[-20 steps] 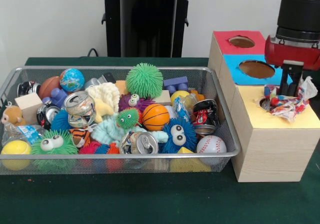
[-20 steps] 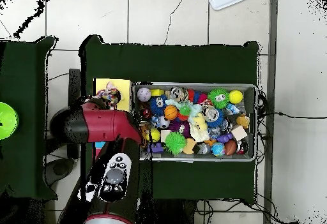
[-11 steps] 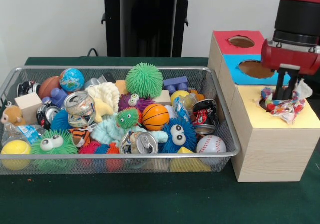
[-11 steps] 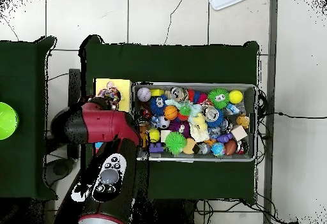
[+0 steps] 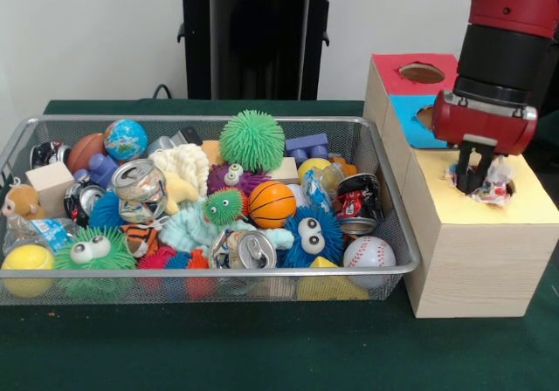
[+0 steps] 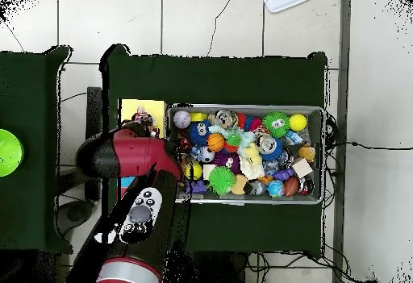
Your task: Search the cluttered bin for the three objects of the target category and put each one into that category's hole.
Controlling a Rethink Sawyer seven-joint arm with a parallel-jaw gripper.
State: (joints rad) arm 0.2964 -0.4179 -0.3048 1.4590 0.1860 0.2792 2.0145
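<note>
A crinkled clear plastic wrapper [image 5: 495,184] with coloured bits sits at the hole in the yellow box top [image 5: 434,174], partly sunk into it. My gripper [image 5: 473,181] stands straight above that hole, shut on the wrapper, its fingertips low at the opening. In the overhead view the red arm covers the gripper, and only a scrap of the wrapper [image 6: 145,120] shows on the yellow box top [image 6: 133,108]. The wire mesh bin [image 5: 201,121] to the left holds several toys, balls and crushed cans, among them another plastic wrapper [image 5: 45,231].
Behind the yellow box stand a blue-topped box [image 5: 409,112] and a red-topped box [image 5: 393,81], each with a round hole. The bin's right wall [image 5: 395,208] runs close beside the boxes. A black stand [image 5: 253,42] rises behind the bin.
The gripper has moved left and down over the yellow box. The wrapper went with it, from lying spread above the top to being pushed partly into the hole.
</note>
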